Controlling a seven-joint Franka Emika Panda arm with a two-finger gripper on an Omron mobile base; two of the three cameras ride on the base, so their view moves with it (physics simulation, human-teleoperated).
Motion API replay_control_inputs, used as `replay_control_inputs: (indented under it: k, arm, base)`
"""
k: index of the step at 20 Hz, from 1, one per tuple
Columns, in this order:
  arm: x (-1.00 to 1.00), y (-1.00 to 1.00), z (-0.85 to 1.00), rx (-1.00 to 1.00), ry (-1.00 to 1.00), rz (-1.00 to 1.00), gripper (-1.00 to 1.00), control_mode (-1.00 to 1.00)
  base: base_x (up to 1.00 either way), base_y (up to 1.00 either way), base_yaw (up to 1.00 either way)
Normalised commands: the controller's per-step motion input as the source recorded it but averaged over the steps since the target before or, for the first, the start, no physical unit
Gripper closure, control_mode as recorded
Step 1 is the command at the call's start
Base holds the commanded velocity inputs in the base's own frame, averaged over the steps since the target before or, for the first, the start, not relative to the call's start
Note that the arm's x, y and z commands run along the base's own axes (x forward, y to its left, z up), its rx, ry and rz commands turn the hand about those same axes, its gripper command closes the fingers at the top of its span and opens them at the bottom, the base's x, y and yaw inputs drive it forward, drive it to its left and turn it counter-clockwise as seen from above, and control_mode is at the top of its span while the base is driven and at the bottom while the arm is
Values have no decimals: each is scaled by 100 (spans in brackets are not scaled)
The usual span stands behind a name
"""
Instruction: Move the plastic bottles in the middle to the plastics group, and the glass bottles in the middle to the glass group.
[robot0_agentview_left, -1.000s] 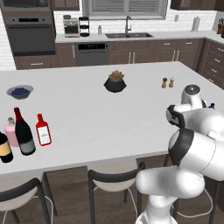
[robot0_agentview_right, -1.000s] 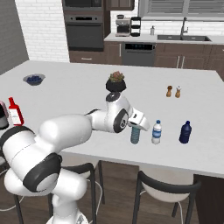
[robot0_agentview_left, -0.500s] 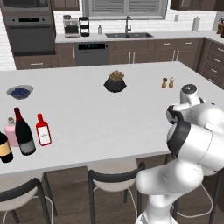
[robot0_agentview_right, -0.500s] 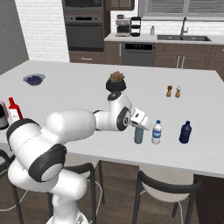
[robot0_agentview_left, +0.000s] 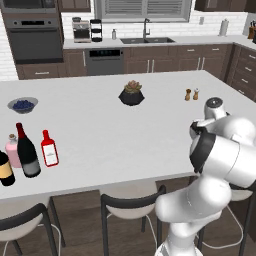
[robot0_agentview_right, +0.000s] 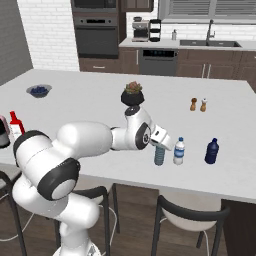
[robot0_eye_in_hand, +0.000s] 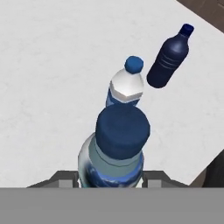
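Hand view: my gripper (robot0_eye_in_hand: 111, 177) pinches the light-blue water bottle (robot0_eye_in_hand: 114, 148) from both sides, just beside the whitish water bottle (robot0_eye_in_hand: 126, 87) and near the navy bottle (robot0_eye_in_hand: 168, 59). In the right base view it stands upright on the counter (robot0_agentview_right: 100, 95). Far left, the wine bottle (robot0_agentview_left: 26, 150) and red bottle (robot0_agentview_left: 49, 148) stand by the pink flask (robot0_agentview_left: 13, 150).

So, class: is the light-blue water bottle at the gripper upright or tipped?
Upright. The light-blue water bottle stands vertical on the counter, cap up, beside the whitish water bottle.
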Motion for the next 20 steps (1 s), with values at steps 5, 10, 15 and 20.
replay_control_inputs:
  k: [5, 10, 15, 20]
  arm:
    - [0, 0, -44, 0, -1, 0, 100, -100]
    - [0, 0, -35, 0, -6, 0, 100, -100]
    - [0, 0, -2, 0, -16, 0, 100, -100]
    - [12, 0, 0, 0, -12, 0, 100, -100]
  base:
    - [0, 0, 0]
    - [0, 0, 0]
    - [0, 0, 0]
    - [0, 0, 0]
